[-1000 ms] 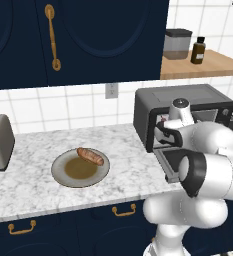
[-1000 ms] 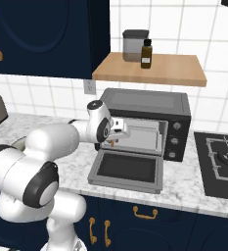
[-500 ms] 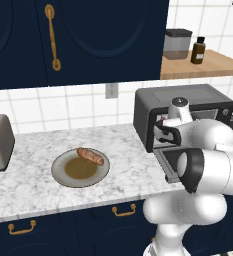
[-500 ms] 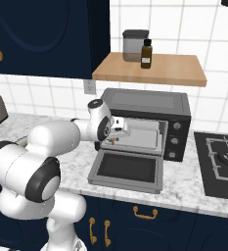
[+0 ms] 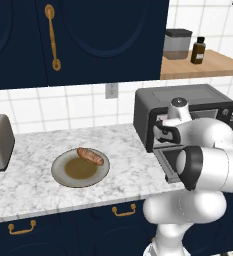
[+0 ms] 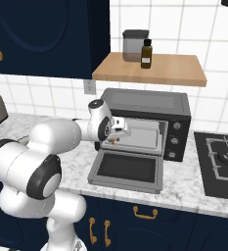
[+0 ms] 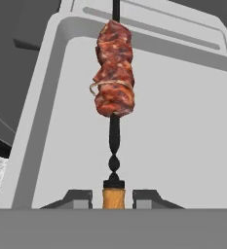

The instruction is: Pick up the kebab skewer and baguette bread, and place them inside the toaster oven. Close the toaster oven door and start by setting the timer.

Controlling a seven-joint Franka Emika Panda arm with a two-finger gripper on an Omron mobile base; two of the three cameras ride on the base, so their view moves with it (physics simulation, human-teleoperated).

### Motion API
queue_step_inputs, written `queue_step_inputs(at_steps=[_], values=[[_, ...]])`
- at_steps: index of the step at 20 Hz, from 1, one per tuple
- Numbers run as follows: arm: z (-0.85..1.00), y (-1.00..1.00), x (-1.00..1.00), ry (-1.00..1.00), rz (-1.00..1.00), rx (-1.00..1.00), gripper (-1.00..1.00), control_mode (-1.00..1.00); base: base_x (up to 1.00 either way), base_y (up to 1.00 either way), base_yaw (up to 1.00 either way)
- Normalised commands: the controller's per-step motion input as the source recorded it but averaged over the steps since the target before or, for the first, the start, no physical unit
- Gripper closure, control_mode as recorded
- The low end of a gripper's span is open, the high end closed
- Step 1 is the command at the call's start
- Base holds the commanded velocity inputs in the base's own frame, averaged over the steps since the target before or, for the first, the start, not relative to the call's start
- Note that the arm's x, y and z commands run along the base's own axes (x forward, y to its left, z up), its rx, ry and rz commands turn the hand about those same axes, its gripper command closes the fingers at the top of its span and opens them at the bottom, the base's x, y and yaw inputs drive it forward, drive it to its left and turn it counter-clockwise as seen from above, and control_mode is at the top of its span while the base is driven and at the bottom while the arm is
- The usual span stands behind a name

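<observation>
Kebab skewer (image 7: 114, 78) hangs over the pale tray (image 7: 183, 121) inside the toaster oven (image 6: 149, 105); its tan handle end sits between the finger tips of the gripper (image 7: 113, 198), which is open around it; the toaster oven door (image 6: 127, 169) lies folded down flat in front of the oven; left of the oven, the baguette bread (image 5: 90, 156) rests on a round plate (image 5: 63, 175) on the marble counter (image 5: 23, 185).

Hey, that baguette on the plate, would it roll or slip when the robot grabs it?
The baguette bread is a rounded oblong, so a nudge may well roll it. It lies on the plate's sloped rim, so it might slide. Its crust looks stiff enough to grip.
</observation>
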Motion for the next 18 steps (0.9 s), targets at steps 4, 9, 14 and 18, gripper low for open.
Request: queue_step_inputs(at_steps=[4,9,14,18], values=[[-0.04,0.00,0.00,0.00,0.00,0.00,-1.00,-1.00,0.00,0.00,0.00],[0.08,0.00,-0.06,0.00,0.01,0.01,-1.00,-1.00,0.00,0.00,0.00],[0.23,0.07,-0.72,0.00,0.00,0.01,-1.00,-1.00,0.00,0.00,0.00],[0.21,0.28,-0.98,-0.02,0.00,0.02,-1.00,-1.00,0.00,0.00,0.00]])
